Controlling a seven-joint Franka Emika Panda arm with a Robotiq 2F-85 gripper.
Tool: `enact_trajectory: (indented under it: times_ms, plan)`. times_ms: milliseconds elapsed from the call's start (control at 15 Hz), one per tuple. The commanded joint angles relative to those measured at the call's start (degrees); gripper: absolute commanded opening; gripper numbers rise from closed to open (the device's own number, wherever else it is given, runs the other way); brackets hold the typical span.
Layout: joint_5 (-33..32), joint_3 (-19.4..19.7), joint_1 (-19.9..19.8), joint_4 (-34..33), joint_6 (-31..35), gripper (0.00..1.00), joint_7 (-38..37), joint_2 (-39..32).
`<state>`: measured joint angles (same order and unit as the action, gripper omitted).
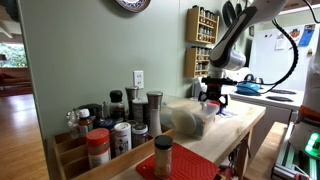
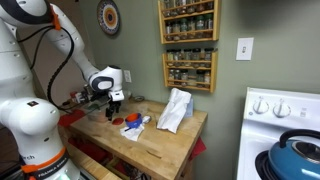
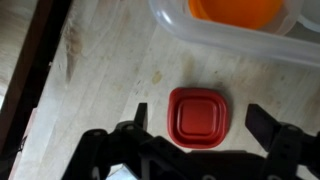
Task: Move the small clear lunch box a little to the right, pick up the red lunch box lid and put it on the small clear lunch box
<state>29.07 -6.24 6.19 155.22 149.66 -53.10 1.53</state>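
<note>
The jaws are standing spread wide and gripping nothing. In the wrist view the gripper [image 3: 196, 110] is hanging low over the wood, with one black finger [image 3: 137, 114] showing at nine o'clock of the red lid [image 3: 199, 117] and the other at three o'clock. The lid is lying between them, and bare wood is showing on both sides, so neither finger seems to be touching it. The gap at nine o'clock is looking the wider one.

The lid is a bright red square with rounded corners. A raised flat panel is filling its middle, and a slightly darker groove is running round inside the edge. It is lying flat on the wooden table [image 3: 90, 70].

At about one o'clock of the lid, a little apart from it, the clear lunch box [image 3: 215, 38] is sitting on the same wood. Its pale, see-through wall is curving across the top of the wrist view, and something orange [image 3: 235, 8] is glowing inside it.

In both exterior views the arm is bending down so that the gripper [image 1: 211, 100] [image 2: 114, 103] is pointing at the tabletop. A crumpled white bag [image 2: 175, 110] is standing further along the table, and a spice rack [image 2: 188, 40] is hanging on the wall behind.
</note>
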Motion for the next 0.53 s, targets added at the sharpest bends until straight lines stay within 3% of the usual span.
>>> enact_trajectory:
  times_ms: [0,467]
  plan:
    - [4.95,-0.56,0.78,0.57,2.77,1.0,1.01,-1.63]
    - [11.6,-0.99,0.79,-0.45,7.87,1.0,4.65,-5.78]
